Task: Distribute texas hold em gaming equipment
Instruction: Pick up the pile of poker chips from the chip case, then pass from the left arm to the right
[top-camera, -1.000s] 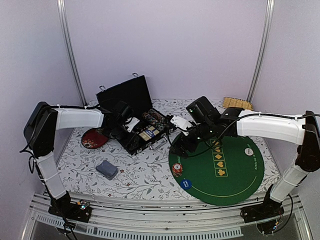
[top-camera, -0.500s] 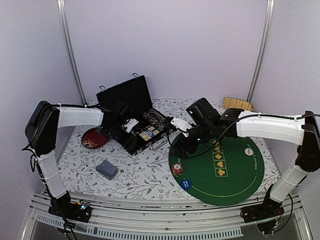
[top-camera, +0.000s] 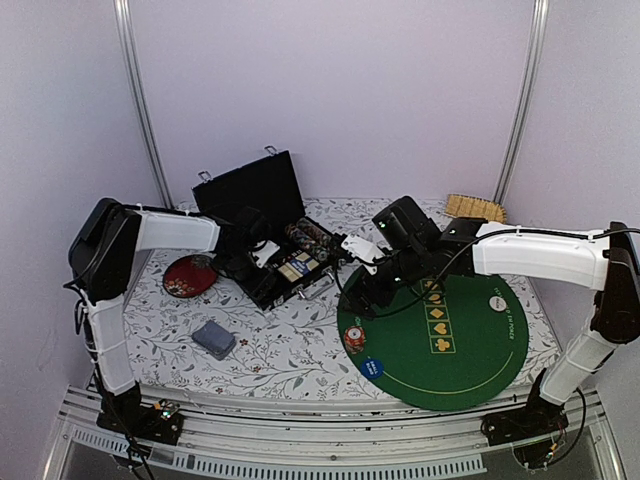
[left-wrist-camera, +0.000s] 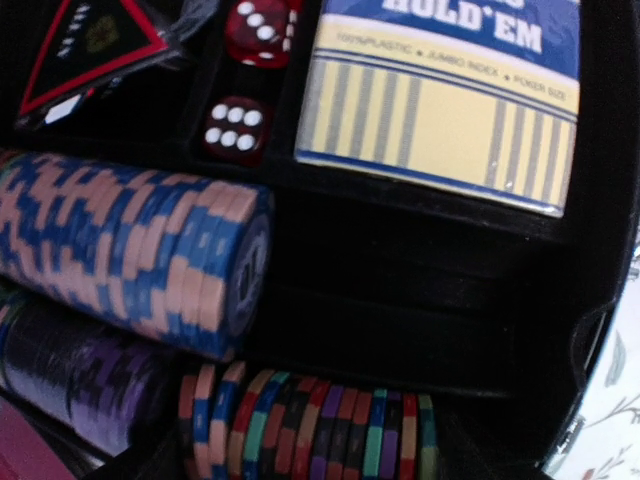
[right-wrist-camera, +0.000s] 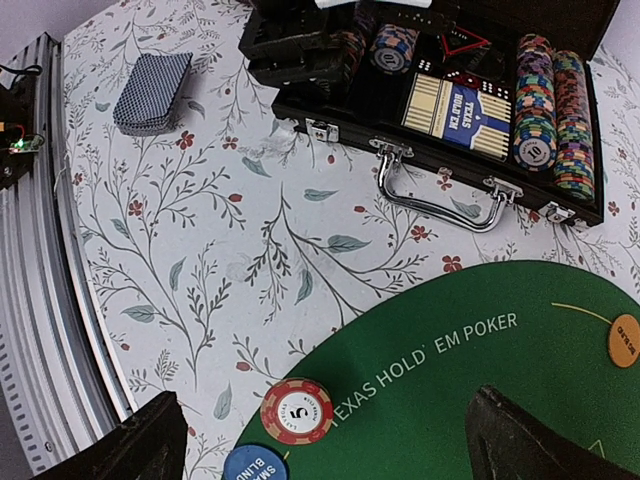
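The black case (top-camera: 285, 262) lies open on the table with my left gripper (top-camera: 250, 250) reaching into its left part. The left wrist view is filled by a row of blue-and-peach poker chips (left-wrist-camera: 130, 250), purple chips (left-wrist-camera: 70, 385) and a mixed-colour stack (left-wrist-camera: 310, 425) at the bottom edge; its own fingertips just show there. My right gripper (right-wrist-camera: 345, 445) hangs open over the green mat's (right-wrist-camera: 500, 390) left edge, just above a red "5" chip (right-wrist-camera: 297, 410) and a blue button disc (right-wrist-camera: 255, 465). An orange button (right-wrist-camera: 624, 340) lies on the mat. A grey-blue card deck (top-camera: 214, 338) rests on the cloth.
A boxed card pack (left-wrist-camera: 450, 110) and red dice (left-wrist-camera: 235, 125) sit in the case. The case's metal handle (right-wrist-camera: 440, 205) faces the mat. A dark-red dish (top-camera: 188, 275) lies left of the case and a straw brush (top-camera: 475, 206) at the back right.
The left arm's upper links have swung a little to the right while its gripper stays inside the case. The right arm has not moved.
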